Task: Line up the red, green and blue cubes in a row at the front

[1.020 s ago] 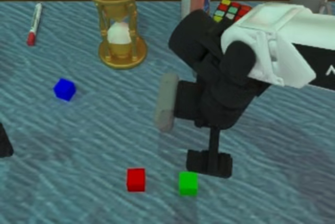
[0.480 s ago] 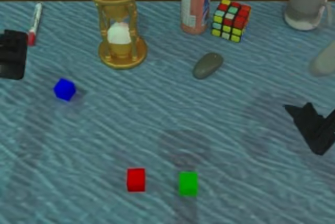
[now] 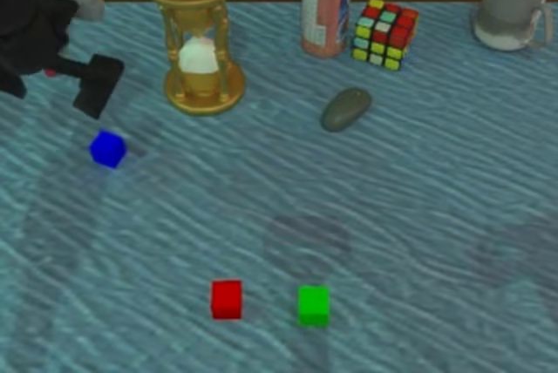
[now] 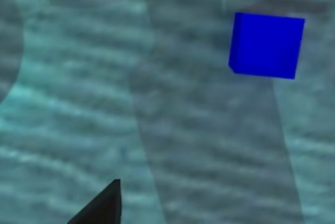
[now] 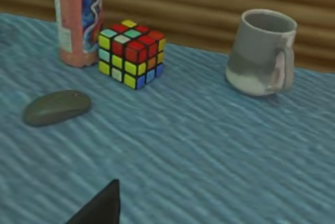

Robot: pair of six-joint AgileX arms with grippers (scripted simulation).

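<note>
The blue cube [image 3: 107, 149] sits alone at the left of the table; in the left wrist view the blue cube [image 4: 267, 45] lies ahead of the jaws. My left gripper [image 3: 91, 87] hovers just behind it, open and holding nothing, with one dark fingertip [image 4: 104, 208] showing. The red cube [image 3: 227, 299] and the green cube [image 3: 314, 305] rest side by side near the front edge, a small gap between them. My right arm is out of the top view; its own view shows one fingertip [image 5: 104, 205] above bare cloth, with nothing held.
Along the back stand a gold hourglass [image 3: 199, 37], a can [image 3: 327, 3], a multicoloured puzzle cube [image 3: 384, 33] and a grey mug [image 3: 514, 5]. A grey mouse-shaped object [image 3: 346, 108] lies mid-table. A red marker is partly hidden under my left arm.
My right arm, which was over the green cube, pulled back to the right and left the top view. My left arm swung in from the left edge to just behind the blue cube.
</note>
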